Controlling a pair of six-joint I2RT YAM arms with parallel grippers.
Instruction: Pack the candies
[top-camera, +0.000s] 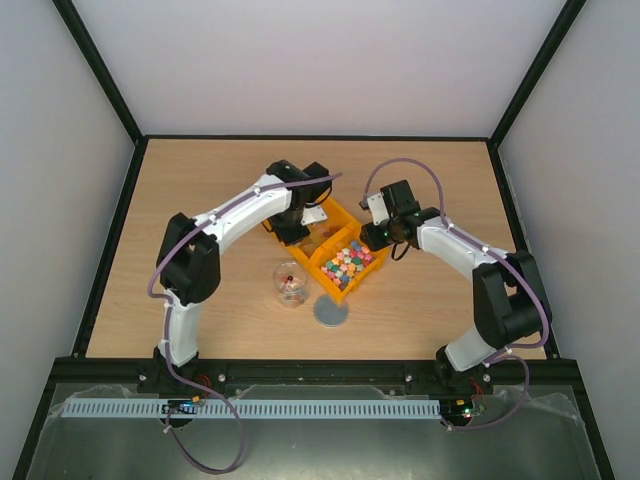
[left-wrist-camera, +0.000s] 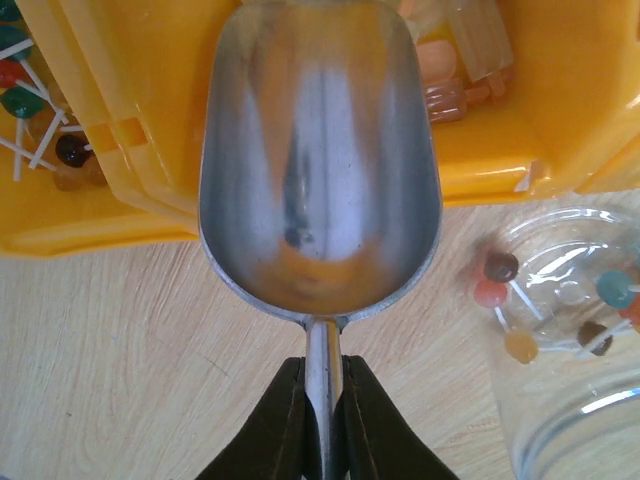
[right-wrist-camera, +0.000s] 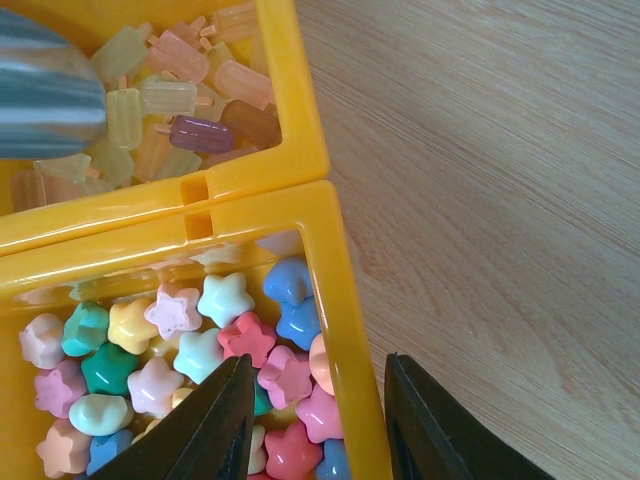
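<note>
A pale wooden worktop (top-camera: 200, 200) carries everything. Two robot arms are bolted at its near edge, the left arm (top-camera: 230, 215) and the right arm (top-camera: 470, 255), and both reach in to the middle.

At the middle sit yellow bins (top-camera: 343, 213), pressed side by side; three can be told apart by what they hold. Just in front of them stands one clear jar (top-camera: 290, 284), upright and uncovered. One flat grey disc (top-camera: 330, 312) lies on the worktop just beside the jar, to its right. There is one silver metal scoop (left-wrist-camera: 318, 150). Its bowl is empty, and it hovers over the front edge of the bins.

The candies are of three kinds, one kind to a bin: pastel star sweets (right-wrist-camera: 225, 300), too many to count; pale ice-lolly shapes (right-wrist-camera: 200, 132) on little sticks, also many; and small round lollipops (left-wrist-camera: 72, 150), with about eight showing in their bin. About six more lollipops lie inside the jar.

The left end effector (left-wrist-camera: 322, 420) is clenched tight on the scoop's thin handle.

The right end effector (right-wrist-camera: 318, 360) is partly released and grasps nothing. It straddles the outer wall of the star bin. One finger hangs over the stars, clear of the wall. The other is outside, over bare worktop and close against the wall.
</note>
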